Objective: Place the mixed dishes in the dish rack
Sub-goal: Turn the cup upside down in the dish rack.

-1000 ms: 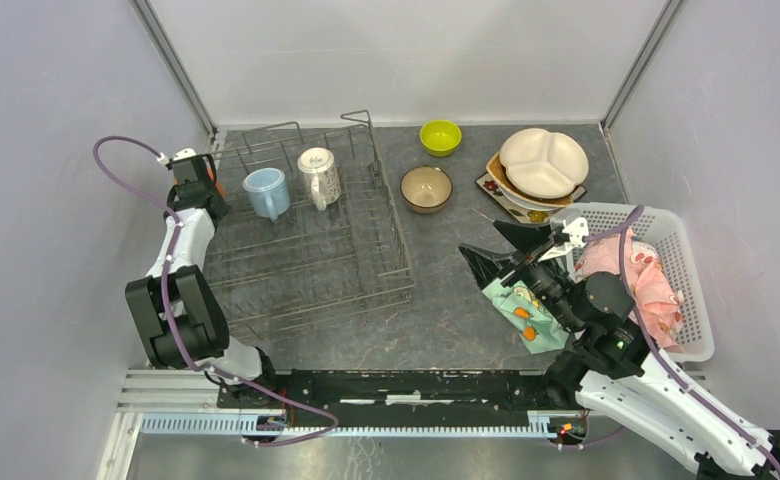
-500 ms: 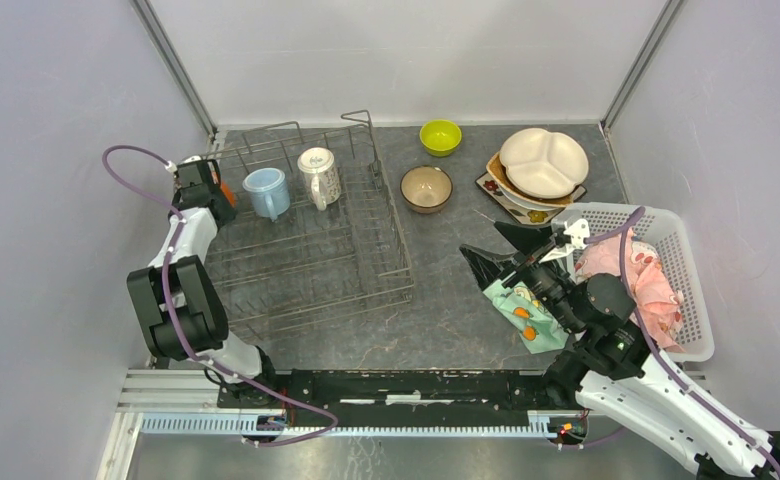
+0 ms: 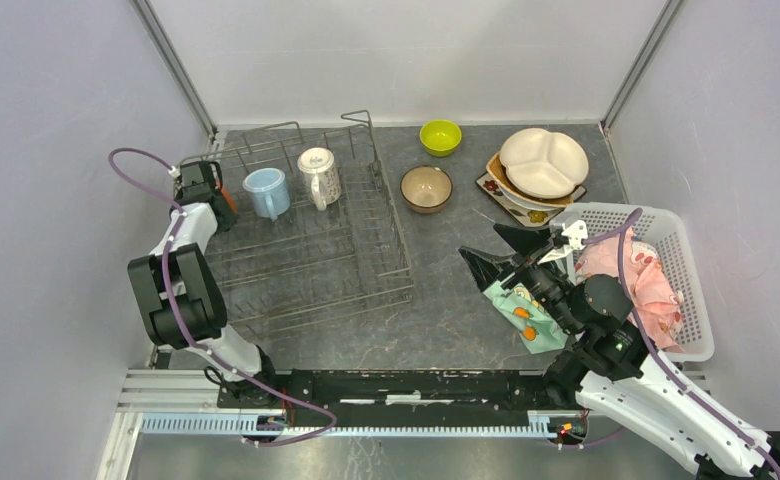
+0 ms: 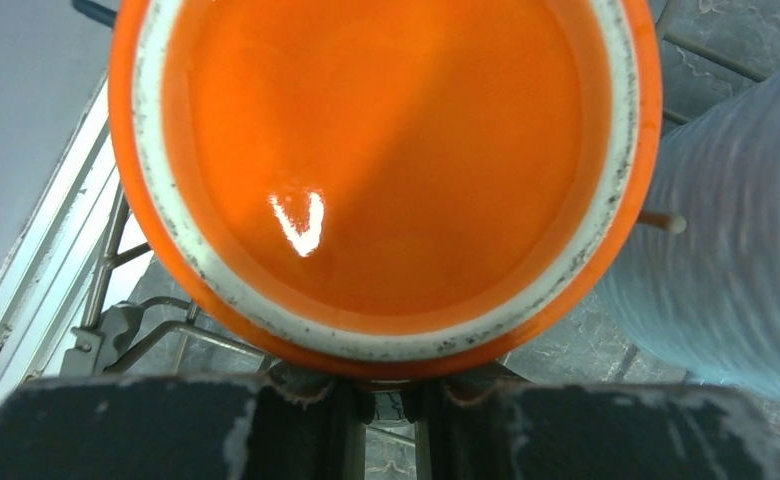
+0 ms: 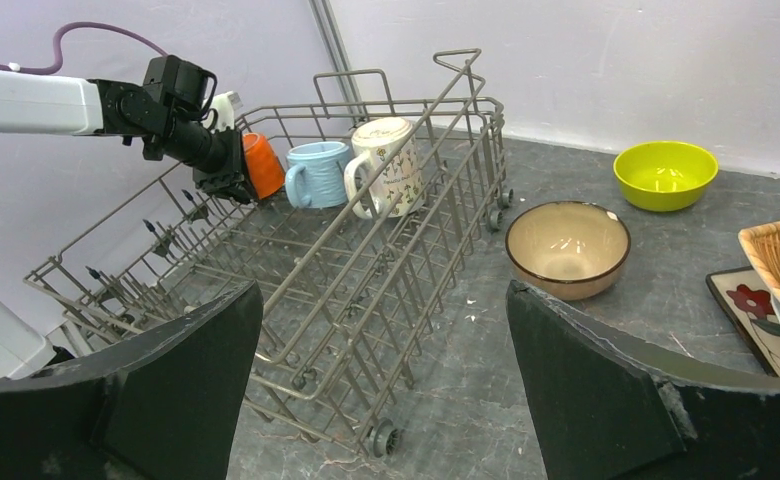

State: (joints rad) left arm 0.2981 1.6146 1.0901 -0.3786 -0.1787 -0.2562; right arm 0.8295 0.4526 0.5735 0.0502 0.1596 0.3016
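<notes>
My left gripper (image 3: 214, 193) is shut on the orange mug (image 3: 228, 198) at the far left corner of the grey wire dish rack (image 3: 393, 215). In the left wrist view the mug (image 4: 386, 170) fills the frame above my nearly closed fingers (image 4: 296, 430). It also shows in the right wrist view (image 5: 263, 165). A light-blue mug (image 3: 266, 192) and a white patterned mug (image 3: 319, 176) stand in the rack beside it. My right gripper (image 3: 483, 240) is open and empty over the table, right of the rack. A tan bowl (image 3: 426, 188), a lime-green bowl (image 3: 440, 137) and a cream three-section plate (image 3: 543, 162) on stacked plates sit on the table.
A white perforated basket (image 3: 688, 250) with a pink cloth (image 3: 651, 285) stands at the right. A teal patterned cloth (image 3: 523, 312) lies under my right arm. Grey walls close in the back and sides. The rack's raised wire side (image 5: 406, 150) stands between the mugs and the bowls.
My left gripper has moved down and very slightly right with the orange mug, closer to the light-blue mug. The right arm has barely moved.
</notes>
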